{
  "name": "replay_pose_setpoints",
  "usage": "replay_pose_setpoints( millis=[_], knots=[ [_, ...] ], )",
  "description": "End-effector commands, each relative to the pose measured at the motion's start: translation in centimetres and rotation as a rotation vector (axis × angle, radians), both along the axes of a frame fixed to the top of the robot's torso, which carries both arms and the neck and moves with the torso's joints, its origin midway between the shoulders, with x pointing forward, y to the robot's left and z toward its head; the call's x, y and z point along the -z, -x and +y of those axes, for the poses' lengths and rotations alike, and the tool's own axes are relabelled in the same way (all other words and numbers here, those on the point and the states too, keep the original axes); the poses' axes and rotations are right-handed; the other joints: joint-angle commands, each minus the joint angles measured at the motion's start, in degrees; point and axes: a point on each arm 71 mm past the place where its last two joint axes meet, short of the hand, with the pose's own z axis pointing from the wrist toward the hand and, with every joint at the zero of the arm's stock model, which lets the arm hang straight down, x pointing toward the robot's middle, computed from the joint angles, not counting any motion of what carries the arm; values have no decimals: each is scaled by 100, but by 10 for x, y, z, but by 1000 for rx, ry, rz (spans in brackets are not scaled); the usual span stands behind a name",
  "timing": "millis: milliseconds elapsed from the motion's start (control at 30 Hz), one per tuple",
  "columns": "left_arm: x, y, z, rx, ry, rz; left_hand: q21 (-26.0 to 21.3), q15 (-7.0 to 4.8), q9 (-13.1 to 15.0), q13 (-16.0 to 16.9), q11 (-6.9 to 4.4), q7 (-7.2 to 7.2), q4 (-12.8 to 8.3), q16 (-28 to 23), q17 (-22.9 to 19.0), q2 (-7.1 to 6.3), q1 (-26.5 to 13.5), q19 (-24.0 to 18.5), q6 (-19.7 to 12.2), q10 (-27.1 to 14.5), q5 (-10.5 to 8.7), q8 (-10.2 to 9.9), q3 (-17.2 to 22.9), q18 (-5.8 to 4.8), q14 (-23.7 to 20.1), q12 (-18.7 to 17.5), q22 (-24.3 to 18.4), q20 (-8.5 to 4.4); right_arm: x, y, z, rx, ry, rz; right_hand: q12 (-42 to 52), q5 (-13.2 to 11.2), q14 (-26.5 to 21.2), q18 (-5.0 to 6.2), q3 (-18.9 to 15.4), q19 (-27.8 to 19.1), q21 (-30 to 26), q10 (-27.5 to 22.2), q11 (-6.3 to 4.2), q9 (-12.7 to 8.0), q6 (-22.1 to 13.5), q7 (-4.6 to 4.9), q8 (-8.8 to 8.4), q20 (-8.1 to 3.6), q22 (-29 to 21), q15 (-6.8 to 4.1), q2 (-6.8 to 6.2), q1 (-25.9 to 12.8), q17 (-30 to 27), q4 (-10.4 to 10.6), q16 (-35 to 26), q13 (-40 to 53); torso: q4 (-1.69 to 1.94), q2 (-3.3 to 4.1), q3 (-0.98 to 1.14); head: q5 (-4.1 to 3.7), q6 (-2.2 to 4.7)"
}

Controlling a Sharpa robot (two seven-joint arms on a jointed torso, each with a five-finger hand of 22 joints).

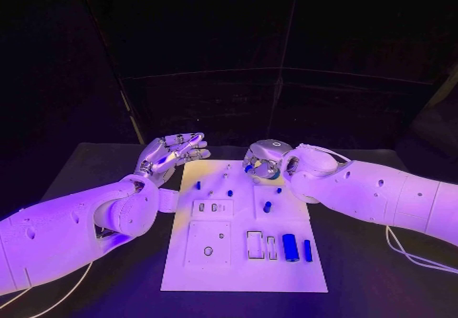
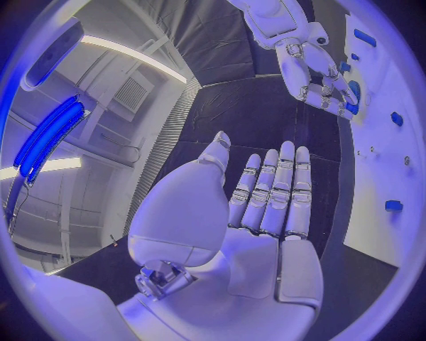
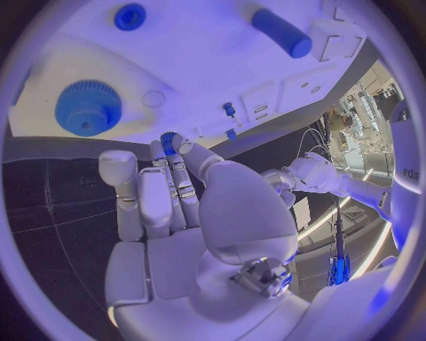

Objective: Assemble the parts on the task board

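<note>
Black table (image 1: pixel 105 165) fills the head view, with the white task board (image 1: pixel 243 271) lying lengthwise in its middle; small blue parts dot the board, among them a thick blue cylinder (image 1: pixel 290 247) and a thinner blue peg (image 1: pixel 307 250) side by side near the board's right edge, beside two upright rectangular slots (image 1: pixel 255 244); the left hand (image 1: pixel 170 154) hovers off the board's far left corner, fingers nearly straight, holding nothing visible; the right hand (image 1: pixel 265 161) hangs over the board's far end.

From the left wrist, the left hand (image 2: pixel 266 206) lies flat and spread, its palm bare; across the dark table the right hand (image 2: pixel 315 74) points down at the board's edge, with something blue by its fingertips.

From the right wrist, the right hand (image 3: pixel 177 192) seems to pinch a small blue part (image 3: pixel 167 142) between thumb and fingertip, though the grip is hard to judge; beyond it the board carries a blue toothed gear (image 3: pixel 88 107), a small blue ring (image 3: pixel 130 15) and a blue cylinder (image 3: pixel 280 32).
</note>
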Motion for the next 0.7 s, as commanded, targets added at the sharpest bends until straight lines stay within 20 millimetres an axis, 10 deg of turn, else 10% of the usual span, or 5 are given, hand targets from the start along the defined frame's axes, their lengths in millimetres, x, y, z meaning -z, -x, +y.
replay_pose_setpoints(
  millis=[33,700],
  knots=[
    [-2,0,-1,5,1,-6,-18,-9,-10,-6,4,223,-27,-13,-8,74,4,42,13,20,2,-42,-20,43,47,-33,-9,6,-6,-4,4,20,-51,-51,-37,-19,97,-69,35,-50,23,135,-84,-4,30,12,-9,6,11,-7,-51,-16,-7,14,30,-13,9,5,-3,0,-11],
    [-5,0,-5,5,1,-13,-33,-4,-15,-10,14,234,-62,-27,-16,94,13,51,-17,-12,1,-69,-49,39,49,-63,-22,7,-1,-22,36,12,-50,-45,-57,81,96,-70,97,-60,46,127,-83,-4,15,12,-15,12,23,-4,-210,-152,-4,120,58,-12,-6,28,-3,10,73]
  ],
)
